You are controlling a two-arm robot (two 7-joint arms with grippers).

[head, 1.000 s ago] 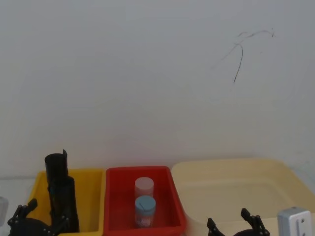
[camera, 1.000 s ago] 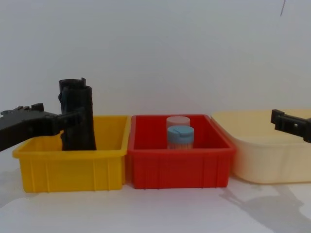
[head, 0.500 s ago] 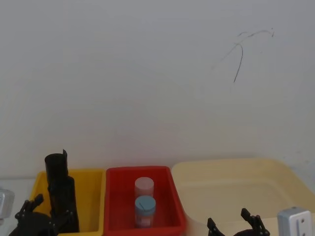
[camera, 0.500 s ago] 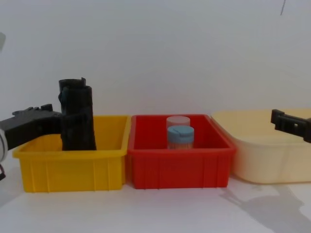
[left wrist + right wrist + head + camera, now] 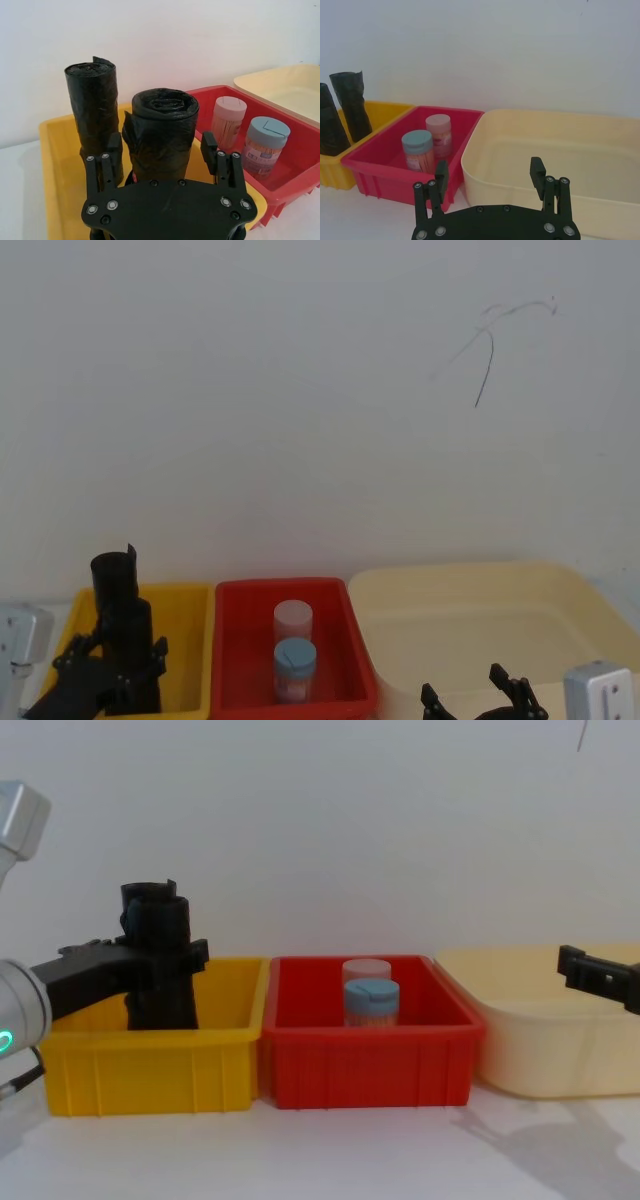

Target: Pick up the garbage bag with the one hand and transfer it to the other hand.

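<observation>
Left gripper (image 5: 161,142), on the silver wrist: released, one finger either side of the matte black rolled-plastic garbage bag (image 5: 165,107), nothing clenched.

Bag stands upright in the yellow plastic bin (image 5: 150,1070), just near of a second black roll with a notched top (image 5: 92,110) (don't confuse them).

Handling, as a judgement: light, firm as a tight roll, but the film looks slick and will give a little under squeeze. You'd do best to grip the body above the bin rim and leave the top free for the other hand.

Left wrist view shows you the thin gaps between fingers and roll. Chest view gives what it lacks: how high on the roll the fingers sit.

Right gripper (image 5: 489,170): released, empty, low at the near side of the cream plastic tub (image 5: 545,117).
</observation>
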